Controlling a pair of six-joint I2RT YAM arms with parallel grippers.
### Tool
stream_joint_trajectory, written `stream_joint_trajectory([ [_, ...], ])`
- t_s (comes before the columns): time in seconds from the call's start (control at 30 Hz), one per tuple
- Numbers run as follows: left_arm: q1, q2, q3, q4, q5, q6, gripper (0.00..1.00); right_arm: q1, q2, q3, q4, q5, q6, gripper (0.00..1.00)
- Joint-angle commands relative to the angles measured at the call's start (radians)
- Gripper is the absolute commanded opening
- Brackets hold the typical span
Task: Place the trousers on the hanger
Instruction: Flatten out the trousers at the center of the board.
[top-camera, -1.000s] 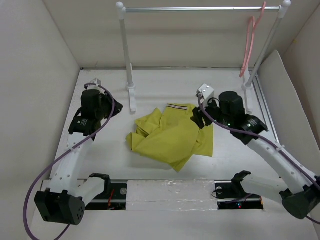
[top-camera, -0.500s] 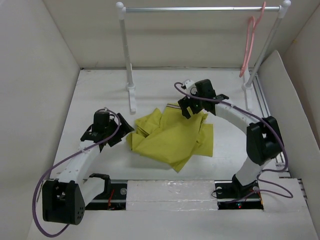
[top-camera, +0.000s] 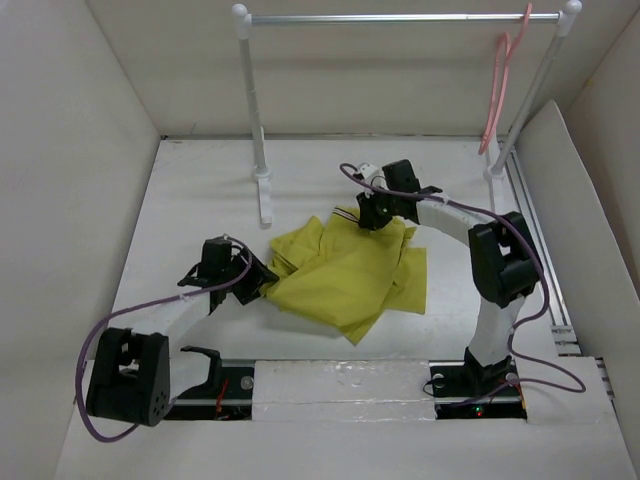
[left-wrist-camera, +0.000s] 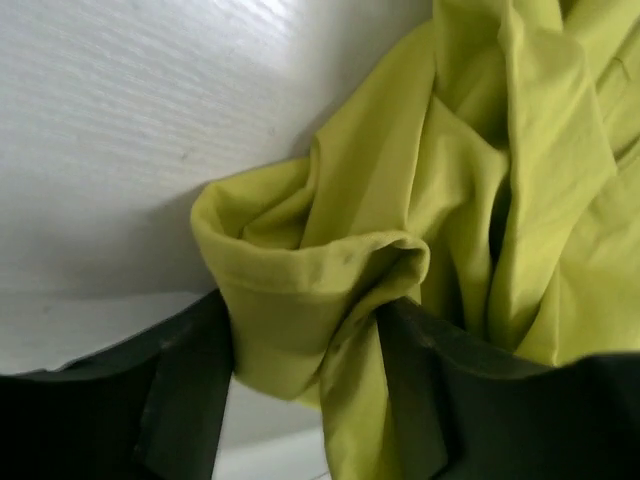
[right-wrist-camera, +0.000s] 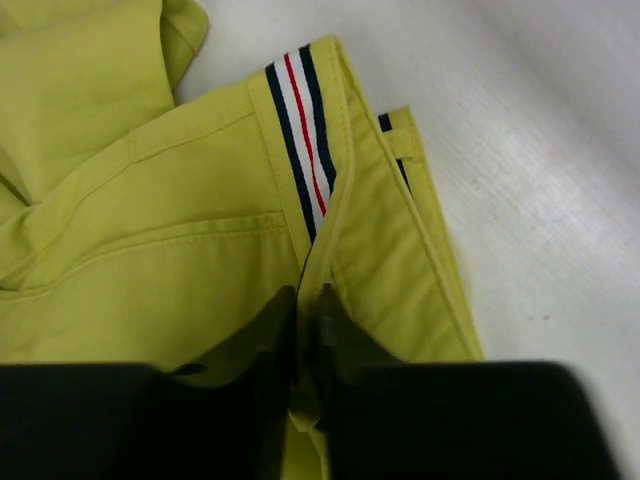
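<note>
The mustard yellow-green trousers (top-camera: 345, 275) lie crumpled in the middle of the table. My left gripper (top-camera: 258, 285) is at their left edge, and in the left wrist view it (left-wrist-camera: 300, 360) is closing on a bunched fold of the cloth (left-wrist-camera: 330, 270) that fills the gap between both fingers. My right gripper (top-camera: 375, 215) is at the far edge, where it (right-wrist-camera: 308, 300) pinches a leg hem beside the dark, white and red stripes (right-wrist-camera: 300, 130). The pale pink hanger (top-camera: 497, 85) hangs from the right end of the rail, far from both grippers.
A white-posted rack with a metal rail (top-camera: 400, 17) stands at the back; its left post (top-camera: 255, 120) and foot (top-camera: 265, 200) are just behind the trousers. White walls enclose the table on the left, back and right. A metal track (top-camera: 530, 220) runs along the right side.
Both arms came down onto the trousers. The left gripper moved right to the left edge and is closing on a fold; the right gripper settled on a leg hem and closed on it.
</note>
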Motion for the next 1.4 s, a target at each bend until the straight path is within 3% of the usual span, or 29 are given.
stream_joint_trajectory([
  [0.0, -0.004, 0.07, 0.032, 0.145, -0.017, -0.025, 0.49, 0.005, -0.071, -0.043, 0.076, -0.086, 0.031, 0.1],
  [0.03, -0.004, 0.083, 0.046, 0.162, -0.017, -0.019, 0.4, 0.021, -0.098, -0.061, 0.077, -0.07, 0.031, 0.0],
  [0.07, -0.004, 0.096, 0.075, 0.179, -0.017, -0.022, 0.29, 0.021, -0.127, -0.074, 0.084, -0.044, 0.028, 0.0],
  [0.1, -0.004, 0.103, 0.1, 0.173, -0.021, -0.023, 0.0, 0.033, -0.159, -0.081, 0.079, -0.038, 0.026, 0.0],
  [0.13, -0.004, 0.1, 0.129, 0.15, -0.029, -0.023, 0.0, 0.045, -0.241, -0.092, 0.071, -0.023, 0.028, 0.0],
  [0.17, -0.004, 0.046, 0.217, 0.071, -0.078, -0.008, 0.0, 0.061, -0.421, -0.126, 0.039, 0.035, 0.037, 0.0],
  [0.23, -0.004, -0.035, 0.293, 0.046, -0.134, 0.009, 0.0, 0.082, -0.491, -0.133, -0.01, 0.095, 0.045, 0.0],
  [0.3, -0.004, -0.119, 0.385, -0.08, -0.216, 0.037, 0.0, 0.104, -0.696, -0.12, -0.071, 0.147, 0.054, 0.0],
  [0.43, 0.034, -0.246, 0.697, -0.226, -0.418, 0.112, 0.0, 0.194, -0.923, 0.018, -0.301, 0.259, 0.087, 0.0],
  [0.63, 0.045, -0.274, 1.067, -0.396, -0.607, 0.233, 0.0, 0.268, -0.995, 0.361, -0.524, 0.258, 0.15, 0.0],
  [0.83, 0.012, -0.256, 1.256, -0.505, -0.773, 0.36, 0.0, 0.268, -0.939, 0.645, -0.74, 0.36, 0.259, 0.0],
  [0.97, 0.001, -0.165, 1.191, -0.481, -0.684, 0.414, 0.0, 0.257, -0.942, 0.497, -0.763, 0.557, 0.281, 0.0],
  [1.1, 0.001, 0.014, 1.062, -0.347, -0.535, 0.41, 0.0, 0.144, -0.955, 0.26, -0.61, 0.637, 0.269, 0.0],
  [1.23, -0.021, 0.336, 1.077, -0.229, -0.457, 0.373, 0.0, -0.103, -0.94, -0.026, -0.428, 0.535, 0.253, 0.0],
  [1.27, -0.031, 0.387, 1.097, -0.231, -0.462, 0.368, 0.0, -0.226, -0.932, -0.081, -0.398, 0.507, 0.261, 0.0],
  [1.3, -0.056, 0.474, 1.146, -0.27, -0.462, 0.329, 0.0, -0.345, -0.926, -0.233, -0.315, 0.414, 0.27, 0.0],
  [1.33, -0.056, 0.5, 1.163, -0.283, -0.446, 0.328, 0.0, -0.346, -0.926, -0.235, -0.276, 0.343, 0.26, 0.0],
  [1.37, -0.076, 0.51, 1.165, -0.281, -0.437, 0.318, 0.0, -0.428, -0.919, -0.261, -0.242, 0.274, 0.256, 0.0],
])
